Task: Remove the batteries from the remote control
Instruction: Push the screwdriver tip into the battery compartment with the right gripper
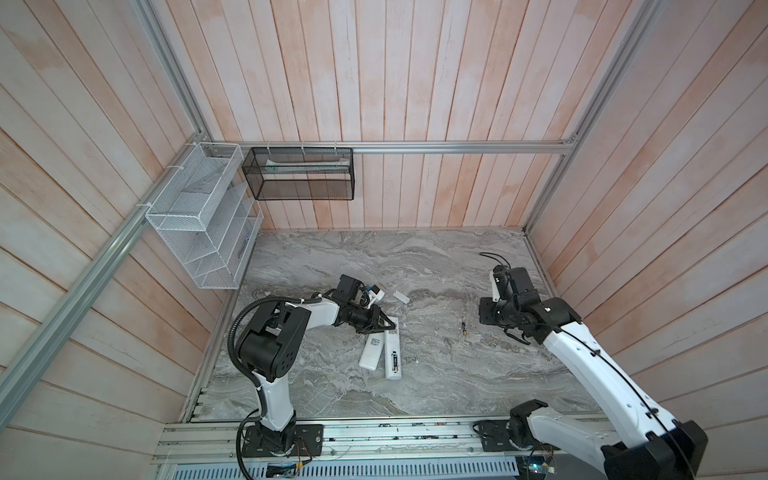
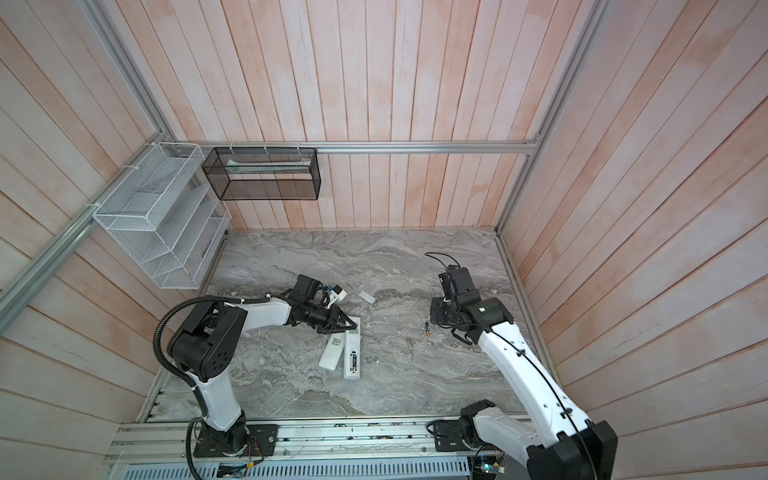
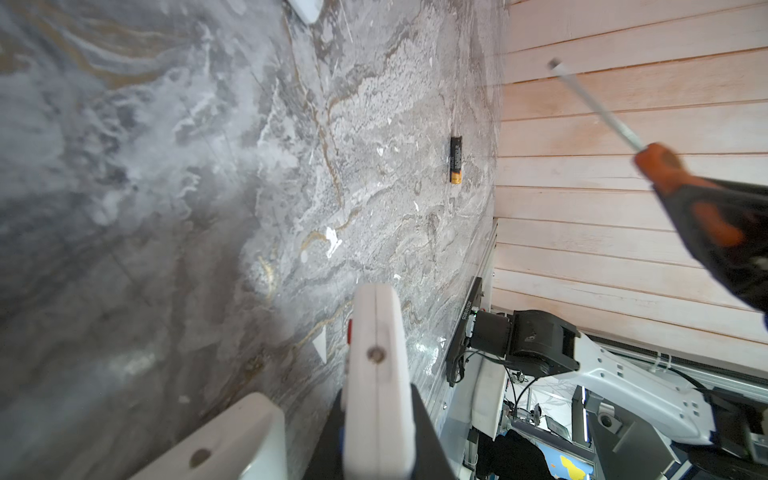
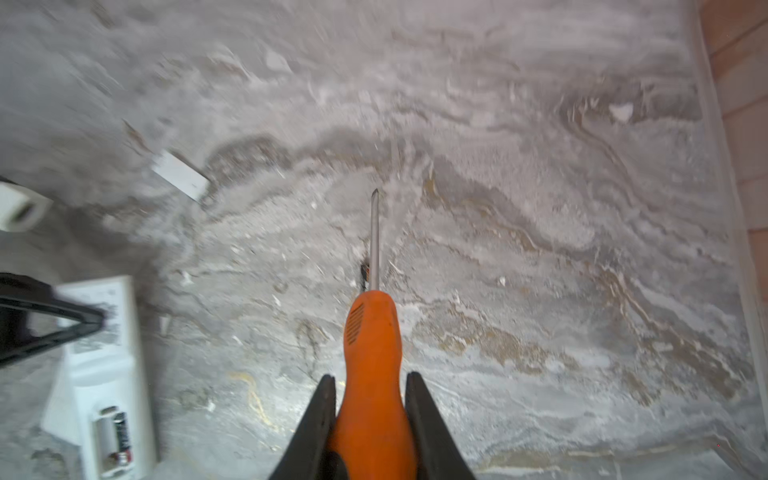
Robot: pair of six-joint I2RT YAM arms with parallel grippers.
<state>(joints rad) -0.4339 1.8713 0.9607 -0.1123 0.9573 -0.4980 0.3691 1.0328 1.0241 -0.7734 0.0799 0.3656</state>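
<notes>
Left end effector (image 1: pixel 390 325) is closed narrowly on the twelve-o'clock end of a long white plastic remote control (image 1: pixel 393 353), apparently to pin it while the other arm pries. Right end effector (image 4: pixel 370 380) is clamped on the orange handle of a steel-shafted screwdriver (image 4: pixel 371 328). Its tip hangs over the grey marbled surface (image 1: pixel 436 257), well apart from the remote at its three o'clock.

One loose battery (image 1: pixel 462 328), slim, dark and gold-ended, lies there below the shaft (one out, I judge). A seated battery (image 4: pixel 120 432) sits in the open compartment near the remote's six-o'clock end.

A shorter white remote (image 1: pixel 371 353) lies just beside at nine o'clock, crowding that flank. A small white rectangular cover (image 1: pixel 401 296) rests at twelve o'clock, out of the way.
</notes>
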